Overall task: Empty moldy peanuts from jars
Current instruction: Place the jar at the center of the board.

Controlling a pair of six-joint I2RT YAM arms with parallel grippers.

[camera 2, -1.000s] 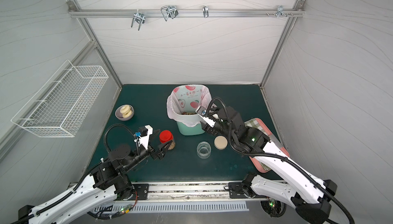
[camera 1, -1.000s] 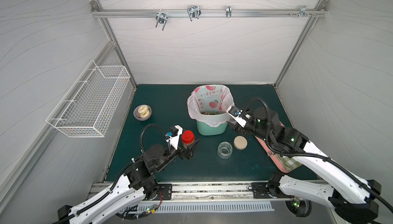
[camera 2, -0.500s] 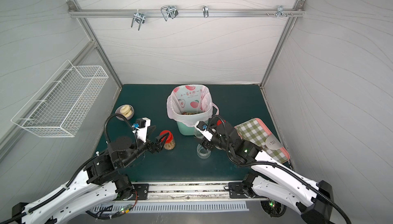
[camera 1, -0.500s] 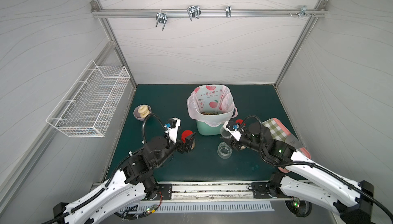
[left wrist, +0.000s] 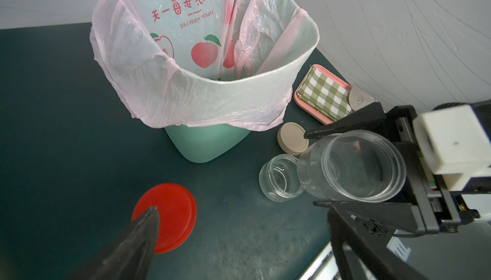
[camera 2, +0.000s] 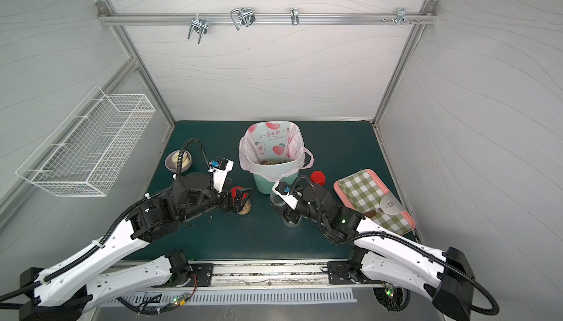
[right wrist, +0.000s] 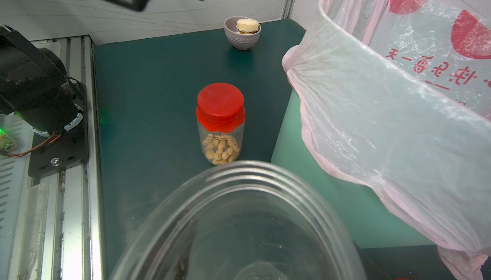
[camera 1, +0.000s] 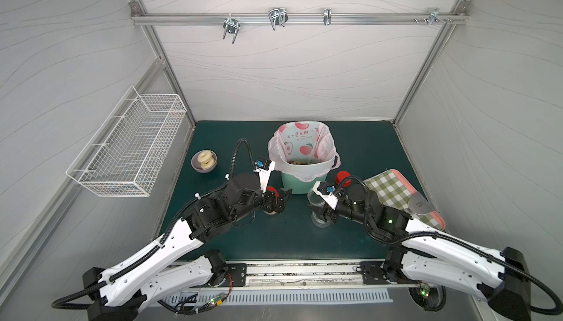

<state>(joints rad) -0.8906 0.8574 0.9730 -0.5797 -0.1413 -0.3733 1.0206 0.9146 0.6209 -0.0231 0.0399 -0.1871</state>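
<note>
Top views both show you the green bin [camera 1: 304, 179] standing centrally, toward the back. Your left gripper [camera 2: 240, 198] hangs released, jaws spread above the red-lidded jar [right wrist: 220, 127], which stands upright. Your right gripper [left wrist: 310, 168] is grasping an empty jar [left wrist: 353, 167], tilted, just beside the open squat jar [left wrist: 279, 177]. A beige lid [left wrist: 292, 138] lies near them. Peanuts [right wrist: 220, 148] fill the red-lidded jar's bottom and lie inside the bin's pink bag [left wrist: 212, 100].

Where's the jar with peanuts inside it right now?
In both top views the red-lidded jar stands on the green mat, on the robot's left, just in front of the mint bin and below the open left gripper.
</note>
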